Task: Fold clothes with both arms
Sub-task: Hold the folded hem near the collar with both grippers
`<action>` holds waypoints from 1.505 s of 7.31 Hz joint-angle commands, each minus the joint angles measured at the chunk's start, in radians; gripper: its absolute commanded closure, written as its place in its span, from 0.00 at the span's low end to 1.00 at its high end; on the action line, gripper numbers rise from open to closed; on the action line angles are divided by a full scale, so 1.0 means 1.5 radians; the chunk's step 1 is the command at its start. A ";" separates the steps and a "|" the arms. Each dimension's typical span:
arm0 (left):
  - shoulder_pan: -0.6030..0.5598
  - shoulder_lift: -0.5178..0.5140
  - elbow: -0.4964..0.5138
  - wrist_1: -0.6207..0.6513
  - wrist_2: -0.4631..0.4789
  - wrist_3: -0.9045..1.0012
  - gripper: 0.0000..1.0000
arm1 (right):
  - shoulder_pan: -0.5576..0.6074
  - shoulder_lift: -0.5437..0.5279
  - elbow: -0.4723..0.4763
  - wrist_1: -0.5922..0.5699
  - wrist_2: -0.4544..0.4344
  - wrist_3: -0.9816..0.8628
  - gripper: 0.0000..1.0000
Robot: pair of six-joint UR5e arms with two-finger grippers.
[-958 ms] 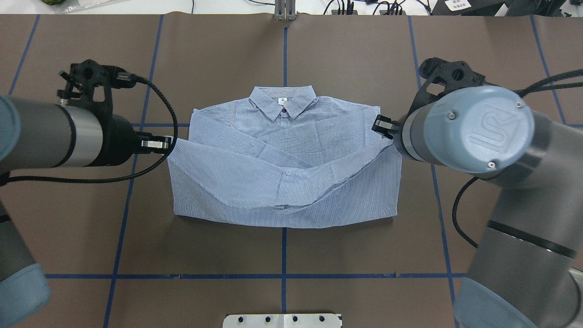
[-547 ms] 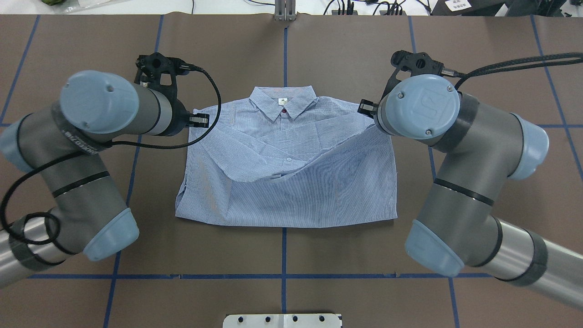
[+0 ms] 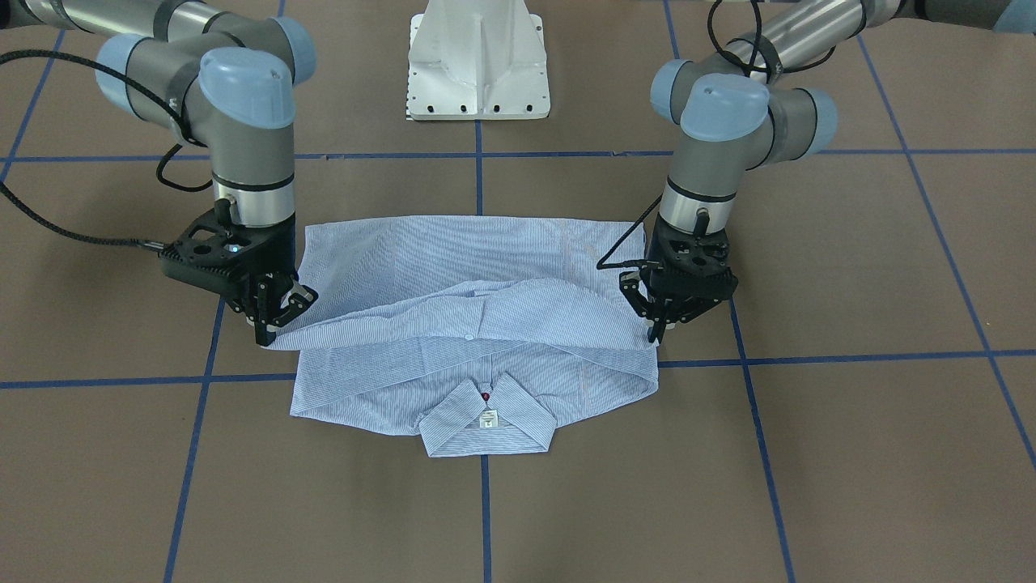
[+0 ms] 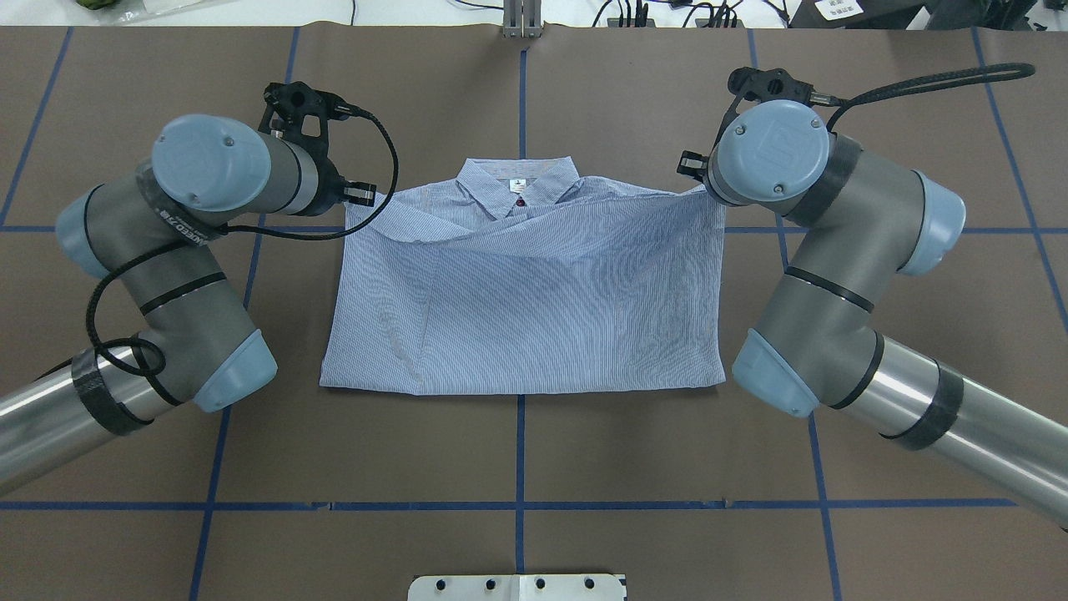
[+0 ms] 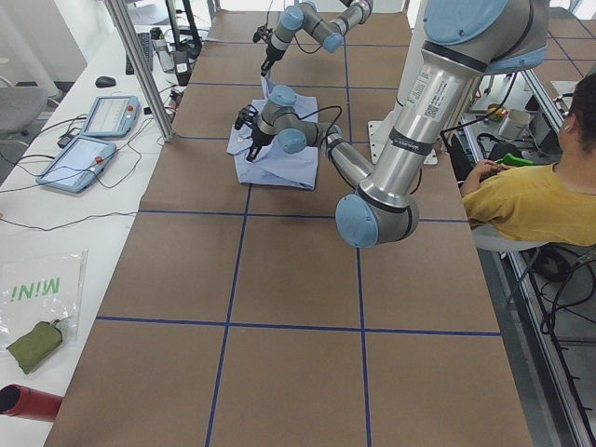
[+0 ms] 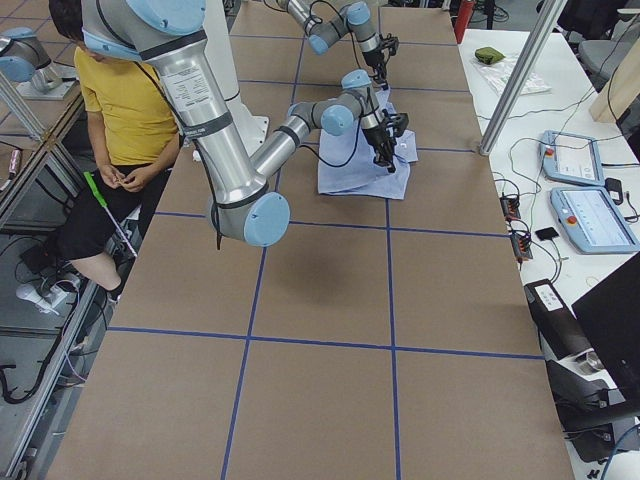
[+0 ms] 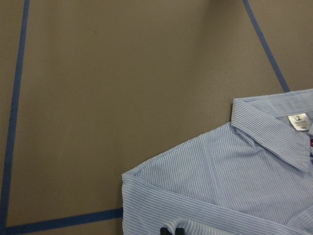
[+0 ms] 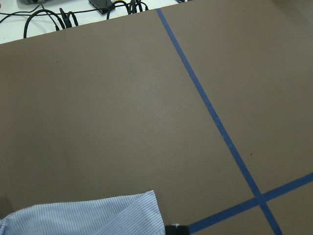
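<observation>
**A:** Where is the garment?

**B:** The striped shirt [image 4: 534, 309] lies flat in the middle of the brown worktop [image 4: 375, 467], over a crossing of the blue tape lines [image 4: 519, 455]. Its collar [image 4: 517, 177] points away from the robot. The white neck label [image 3: 488, 419] and a red button [image 3: 485, 396] show at the open neck.

**A:** Is it folded?

**B:** Yes. The lower part is doubled up over the body, with the crease along the edge nearest the robot. The free edge of that flap is lifted off the cloth and reaches almost to the collar.

**A:** What keeps that edge up?

**B:** The left hand [image 3: 660, 328] is clamped on the flap's corner on the robot's left side, and the right hand [image 3: 267, 324] pinches the opposite corner. Both point downward with their fingertips well above the worktop, just outside the shirt's shoulders. In the overhead view the held edge dips a little between them.

**A:** Anything else nearby?

**B:** The white pedestal base [image 3: 477, 65] stands behind the shirt. In the side views a person in a yellow top [image 5: 521, 200] sits beside the worktop.
</observation>
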 commanded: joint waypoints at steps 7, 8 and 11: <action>-0.023 -0.031 0.096 -0.071 -0.007 0.057 1.00 | 0.001 0.032 -0.114 0.107 0.001 -0.007 1.00; -0.026 -0.031 0.096 -0.070 -0.007 0.064 1.00 | 0.000 0.032 -0.118 0.107 0.001 -0.008 1.00; -0.031 -0.030 0.093 -0.072 -0.017 0.103 0.01 | 0.002 0.032 -0.114 0.108 0.004 -0.025 0.01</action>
